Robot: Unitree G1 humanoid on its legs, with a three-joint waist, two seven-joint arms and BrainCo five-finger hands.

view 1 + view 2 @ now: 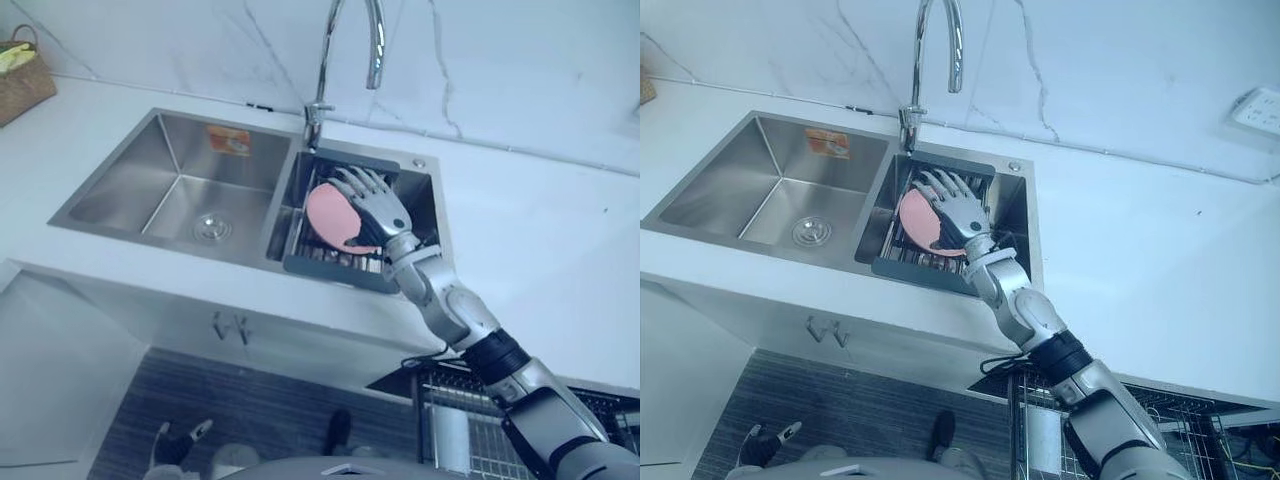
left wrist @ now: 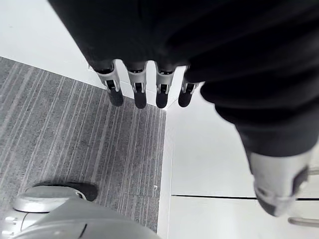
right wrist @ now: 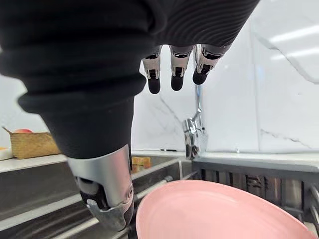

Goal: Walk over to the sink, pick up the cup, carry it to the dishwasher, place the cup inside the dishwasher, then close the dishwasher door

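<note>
**Entry: right hand poised over pink dish, sink rack**

Item: pink dish (image 1: 328, 215); I see no cup. It stands propped in the dark drain rack (image 1: 330, 266) in the right basin of the sink (image 1: 112, 190), below the faucet (image 1: 321, 80).

Right hand (image 1: 375, 205): my fingers are spread straight above the dish with the thumb apart, gripping nothing. I cannot tell whether they touch it. I judge they have just let go of its rim.

Left hand (image 2: 140, 94): fingers straight and relaxed, hanging low by the cabinet front, out of the way.

Status: dish just released in the rack.

Bright, even light; soft shadows
</note>
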